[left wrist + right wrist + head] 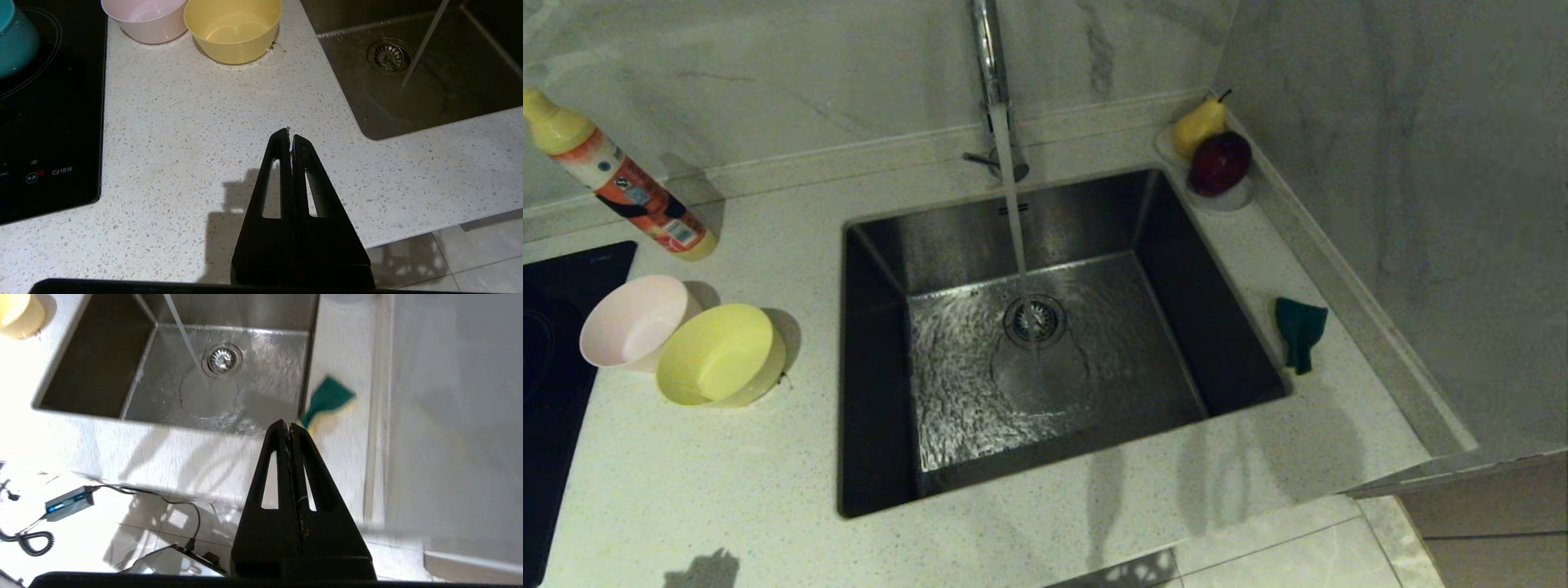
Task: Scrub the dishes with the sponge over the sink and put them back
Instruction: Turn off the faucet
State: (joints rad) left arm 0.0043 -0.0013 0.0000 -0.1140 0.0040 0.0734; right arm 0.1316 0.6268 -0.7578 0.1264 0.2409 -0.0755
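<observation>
Speckled white stone bench [727,482], marble walls. Water runs into the steel sink [1045,351]. Pink bowl [633,321] touches yellow bowl [721,355] on its left; green-topped sponge [1298,331] on its right, looks crumpled. Left hand [290,136] and right hand [288,428] each shut, empty.

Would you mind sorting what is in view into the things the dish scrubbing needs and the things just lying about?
For the job: pink bowl, yellow bowl, blue bowl on the hob, sponge on the counter beside the sink, running tap.

Lying about: detergent bottle, pear and red apple on the fruit dish, hob.
</observation>
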